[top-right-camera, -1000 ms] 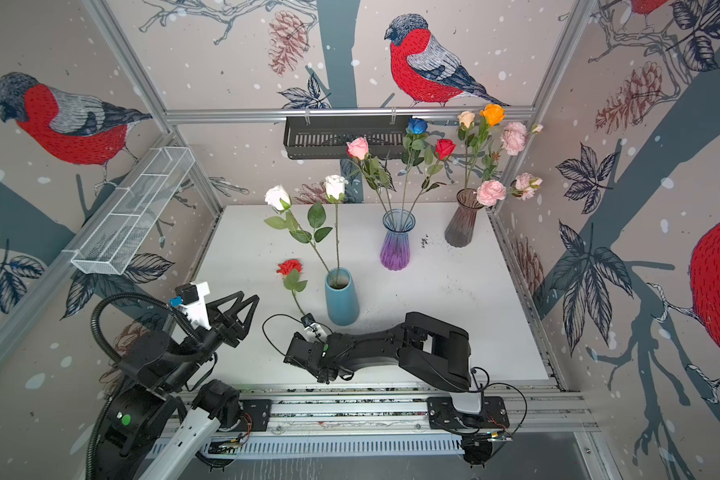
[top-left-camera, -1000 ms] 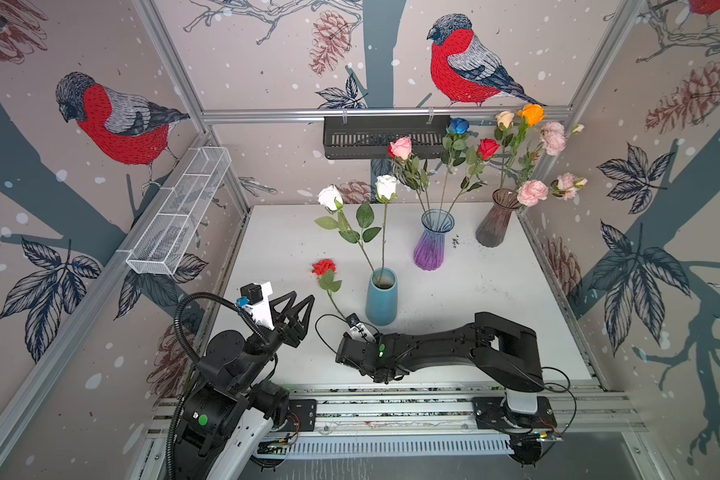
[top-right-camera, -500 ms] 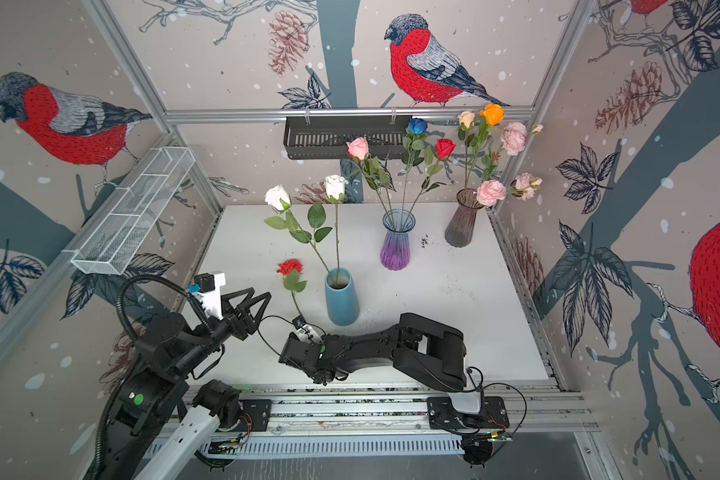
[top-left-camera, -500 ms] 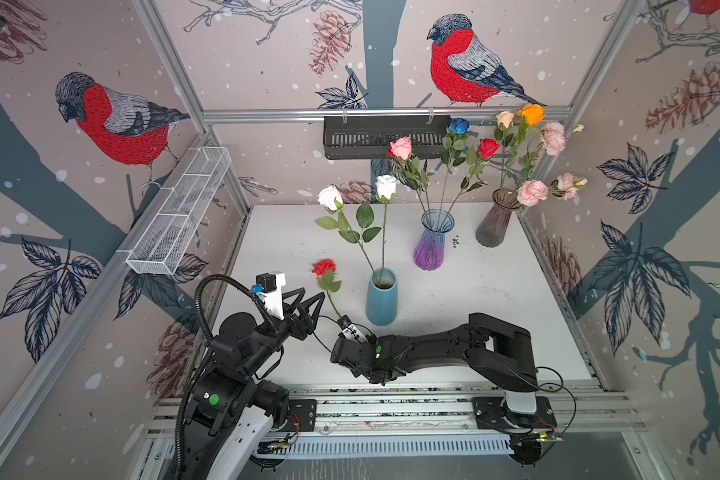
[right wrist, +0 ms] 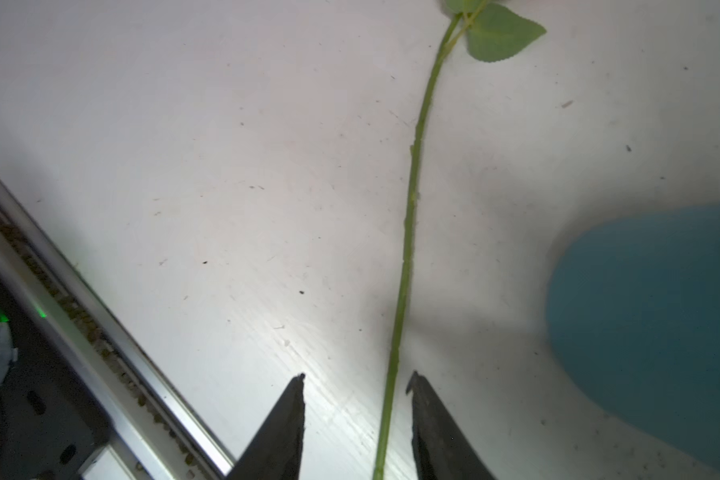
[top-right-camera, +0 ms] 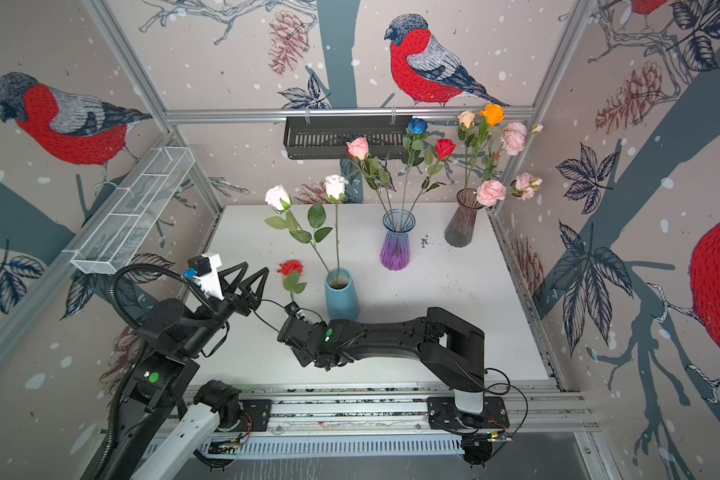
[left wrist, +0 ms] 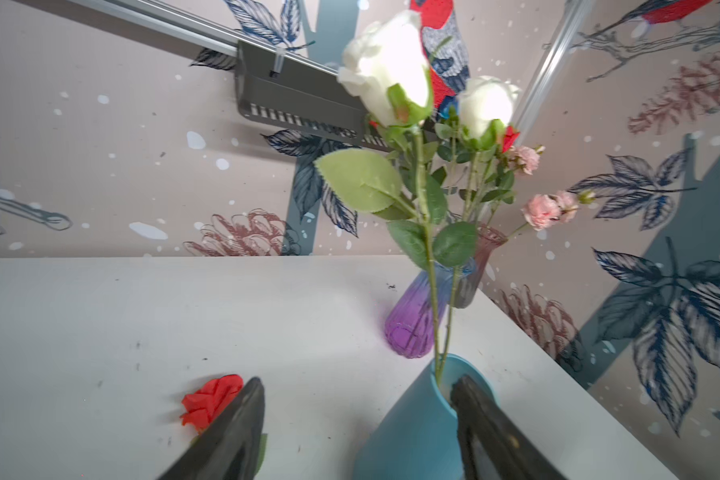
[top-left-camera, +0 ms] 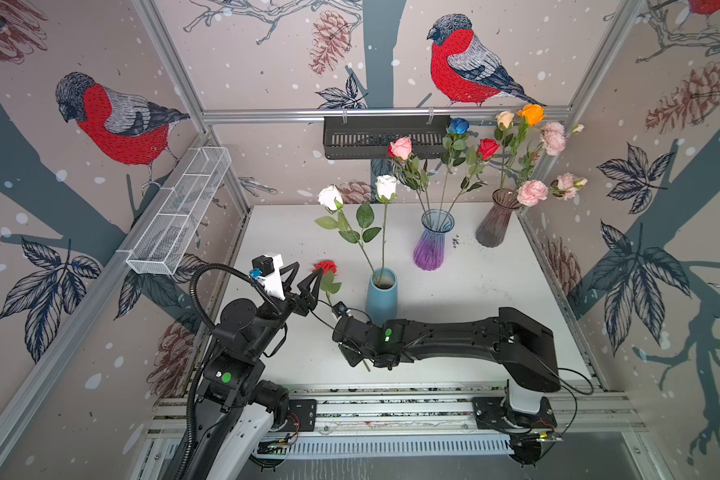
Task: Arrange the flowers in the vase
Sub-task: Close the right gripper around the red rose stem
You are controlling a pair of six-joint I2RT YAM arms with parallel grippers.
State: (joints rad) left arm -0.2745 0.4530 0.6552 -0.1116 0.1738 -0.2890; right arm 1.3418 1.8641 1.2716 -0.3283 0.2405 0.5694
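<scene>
Open tabletop (top-left-camera: pixel 474 286) right of blue vase (top-left-camera: pixel 382 299); leftward, blocked by lying red rose (top-left-camera: pixel 326 268); overhead, crowded by leaning white roses (top-left-camera: pixel 331 197).

site: robot lab cell, not a home | you worked inside an aluminium frame (top-left-camera: pixel 267 114) | walls were printed bird panels (top-left-camera: pixel 113 120) | bare white tabletop (top-left-camera: pixel 495 286) | slotted mounting rail (top-left-camera: pixel 391 409) ran along your front edge | wire basket (top-left-camera: pixel 179 216) clipped to frame

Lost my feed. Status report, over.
Right gripper open, straddling red rose, no grip. Left gripper open high above the table. Blue vase close alongside.
</scene>
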